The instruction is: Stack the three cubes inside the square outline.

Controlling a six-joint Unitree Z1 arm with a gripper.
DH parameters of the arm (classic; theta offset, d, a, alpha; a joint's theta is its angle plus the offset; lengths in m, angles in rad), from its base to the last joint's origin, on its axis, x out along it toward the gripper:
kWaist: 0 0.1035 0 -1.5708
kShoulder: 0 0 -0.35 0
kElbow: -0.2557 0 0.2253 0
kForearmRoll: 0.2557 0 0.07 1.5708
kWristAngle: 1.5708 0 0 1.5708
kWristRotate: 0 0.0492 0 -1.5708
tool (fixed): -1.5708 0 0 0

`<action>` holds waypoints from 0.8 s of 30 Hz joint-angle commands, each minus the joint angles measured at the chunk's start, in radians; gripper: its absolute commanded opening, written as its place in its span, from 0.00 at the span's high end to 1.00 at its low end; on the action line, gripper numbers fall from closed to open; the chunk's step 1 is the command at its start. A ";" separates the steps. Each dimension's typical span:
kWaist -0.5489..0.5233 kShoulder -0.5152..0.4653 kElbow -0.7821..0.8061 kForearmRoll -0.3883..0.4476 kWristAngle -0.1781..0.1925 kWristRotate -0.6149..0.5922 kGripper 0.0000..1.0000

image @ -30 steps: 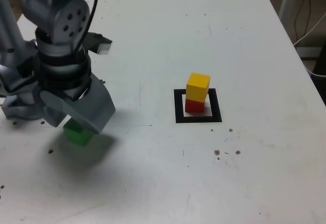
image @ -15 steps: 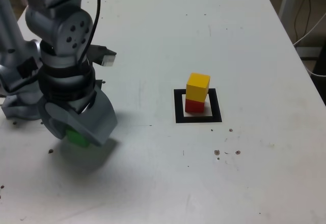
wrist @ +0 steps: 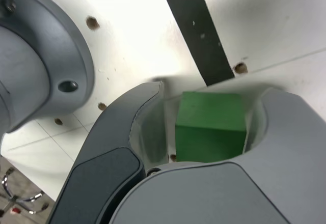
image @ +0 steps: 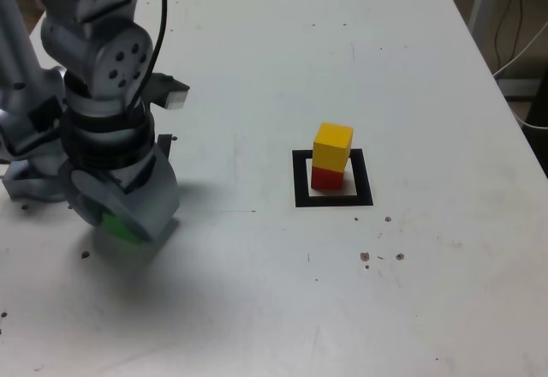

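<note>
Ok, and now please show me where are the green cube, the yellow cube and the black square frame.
Green cube (wrist: 210,113): wrist view, upper face.
Yellow cube (image: 332,146): exterior view, front side.
Black square frame (image: 363,177): exterior view, right-hand border.

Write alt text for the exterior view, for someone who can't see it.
A gray robot gripper reaches down around a green cube on a white table. To the exterior view's right, a yellow cube sits on a red cube inside a black square outline.
</note>
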 commanded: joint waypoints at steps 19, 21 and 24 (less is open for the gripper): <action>-0.001 -0.005 -0.173 0.237 0.012 -0.040 0.86; 0.004 0.000 -0.231 0.284 0.031 -0.039 0.87; 0.026 0.014 -0.338 0.361 0.059 -0.015 0.88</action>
